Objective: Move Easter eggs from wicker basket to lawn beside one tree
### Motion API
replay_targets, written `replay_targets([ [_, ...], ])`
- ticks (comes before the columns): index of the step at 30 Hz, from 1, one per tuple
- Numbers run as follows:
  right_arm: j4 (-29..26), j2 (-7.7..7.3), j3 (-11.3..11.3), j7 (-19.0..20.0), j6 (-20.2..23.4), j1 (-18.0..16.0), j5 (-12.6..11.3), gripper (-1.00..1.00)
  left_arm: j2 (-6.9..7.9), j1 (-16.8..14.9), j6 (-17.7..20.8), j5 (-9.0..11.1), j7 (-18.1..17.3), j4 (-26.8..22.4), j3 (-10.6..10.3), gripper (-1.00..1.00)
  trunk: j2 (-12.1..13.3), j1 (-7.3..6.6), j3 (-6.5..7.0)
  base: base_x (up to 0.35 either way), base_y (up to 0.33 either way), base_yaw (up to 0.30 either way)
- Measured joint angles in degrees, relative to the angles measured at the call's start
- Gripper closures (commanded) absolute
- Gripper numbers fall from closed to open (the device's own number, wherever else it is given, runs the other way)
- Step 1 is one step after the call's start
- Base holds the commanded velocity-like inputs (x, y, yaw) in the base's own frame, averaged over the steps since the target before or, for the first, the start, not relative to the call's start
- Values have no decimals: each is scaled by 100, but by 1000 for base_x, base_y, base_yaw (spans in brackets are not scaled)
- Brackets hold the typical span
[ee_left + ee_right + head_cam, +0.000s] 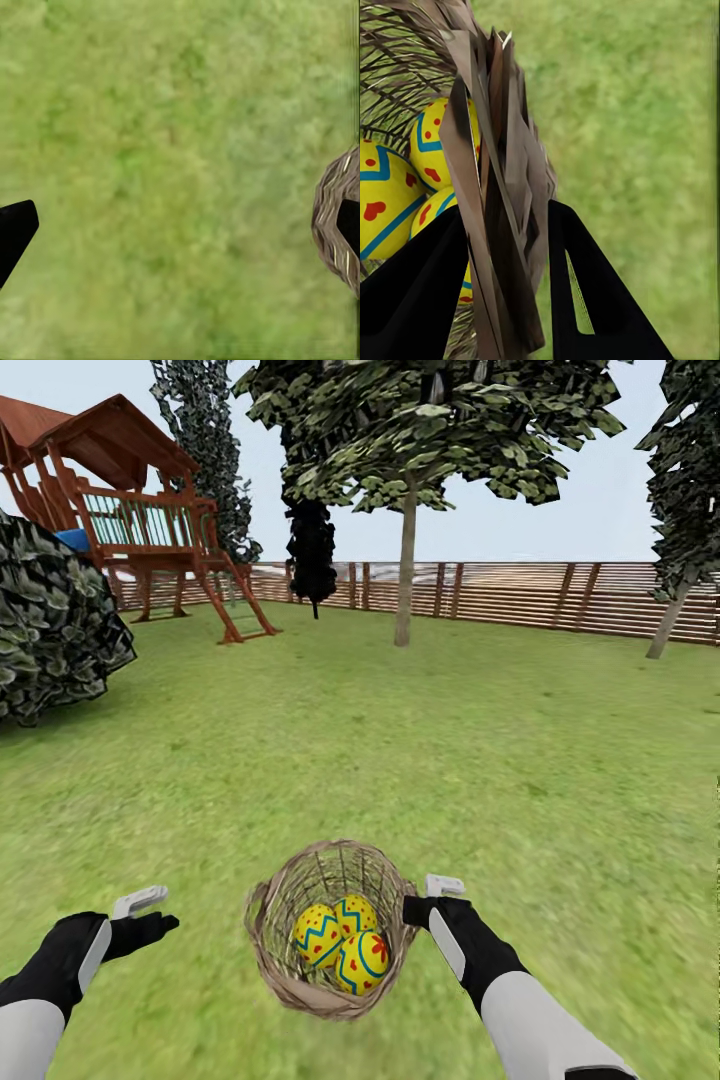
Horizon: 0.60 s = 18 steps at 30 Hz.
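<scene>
1. Right wrist view: the right gripper [502, 292] is closed on the wall of the wicker basket [499, 150], one dark finger inside the rim and the other finger [592, 300] outside it, with the woven wall pinched between them.
2. Just past the inside finger, the three Easter eggs [390, 202] lie together in the basket, touching one another.
3. Head view: the basket [330, 930] sits at the tip of the right gripper [425, 905]; the eggs [345, 945] rest against its near wall.
4. The left gripper [150, 918] hangs over bare lawn [420, 760], on the basket's other side and apart from it. Its fingers are spread and hold nothing. In the left wrist view, one fingertip [15, 232] shows at one edge and the basket [337, 225] at the opposite edge.
5. Ahead of both grippers, open grass runs unobstructed to the tree [405, 560] with a pale, bare trunk, far off and slightly to the left of the right gripper.
6. Far left of the left gripper: a dark round bush [55, 620], with a red-brown play tower [140, 520] beyond it.
7. A slatted wooden fence [520, 595] closes the far side, behind the tree. A second, leaning trunk [668, 622] stands far right.
</scene>
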Motion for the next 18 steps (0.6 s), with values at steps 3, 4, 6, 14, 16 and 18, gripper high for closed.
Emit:
replay_targets([
  [3, 0, 0, 0, 0, 0, 0, 1, 100, 0, 0, 0, 0, 0, 0, 0, -100, 0, 0, 20, 326, 0, -181],
  [4, 0, 0, 0, 0, 0, 0, 0, 100, 0, 0, 0, 0, 1, 1, 0, -100, 0, 0, 27, 326, 0, -181],
  [6, 0, 0, 0, 0, 0, 0, 1, 100, 0, 0, 0, 0, 5, 1, 0, -100, 0, 0, 41, 326, 0, -181],
  [14, 2, 0, 1, 0, -5, 0, 13, 100, 1, 1, 1, 0, 3, -2, 0, -100, 0, 0, 85, 326, 0, -118],
  [16, 2, 1, 0, 0, -10, -1, -3, 100, 1, 1, 1, 0, 2, 0, -1, -100, 0, 0, 86, 326, 0, -6],
  [18, 3, 1, 2, 0, -9, -1, 3, 100, 1, 1, 1, 0, 2, 0, -1, -100, 0, 0, 86, 326, 0, -2],
])
